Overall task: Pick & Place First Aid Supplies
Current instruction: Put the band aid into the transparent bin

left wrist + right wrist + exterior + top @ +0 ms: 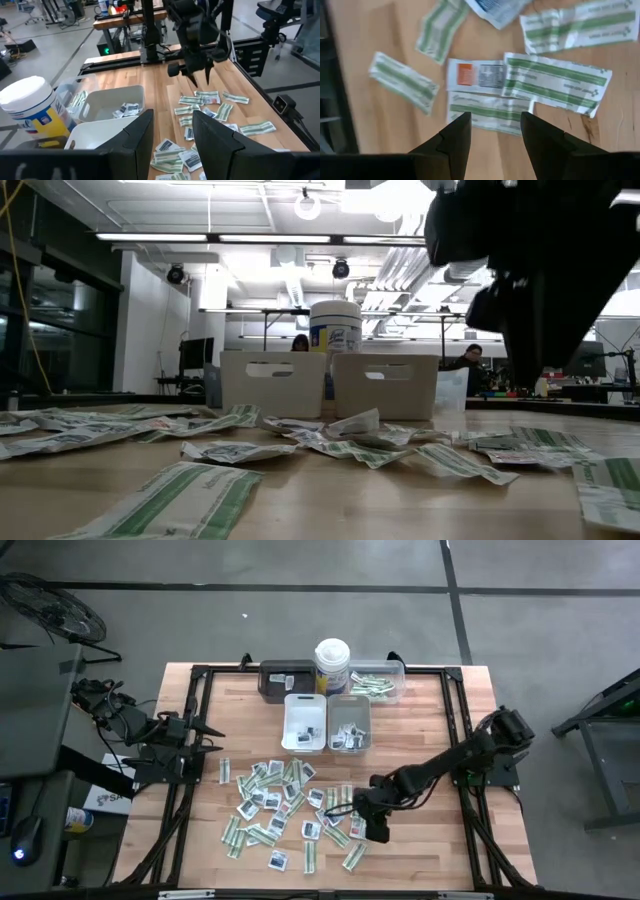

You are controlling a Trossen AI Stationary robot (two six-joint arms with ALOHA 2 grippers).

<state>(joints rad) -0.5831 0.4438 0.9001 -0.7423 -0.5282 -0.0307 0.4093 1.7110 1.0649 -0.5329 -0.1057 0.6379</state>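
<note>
While right gripper [352, 812] hovers open, white tray [305, 723] seemingly holds few sachets [126, 109], left gripper [172, 137] open.

Two dark fingers of the left gripper [172, 137] fill the foreground, standing apart with nothing between them; beyond them lies a wooden bench [160, 95] with a black frame along its edges; small white and green-striped packets [210, 107] are scattered over the middle of the bench; above them hangs the right gripper [198, 76], pointing down at the pile, its fingers slightly apart; a white tray [107, 102] holds a few packets; beside it stands a white round canister [30, 107] with a lid, and a clear tray [70, 95] with green strips inside.
</note>
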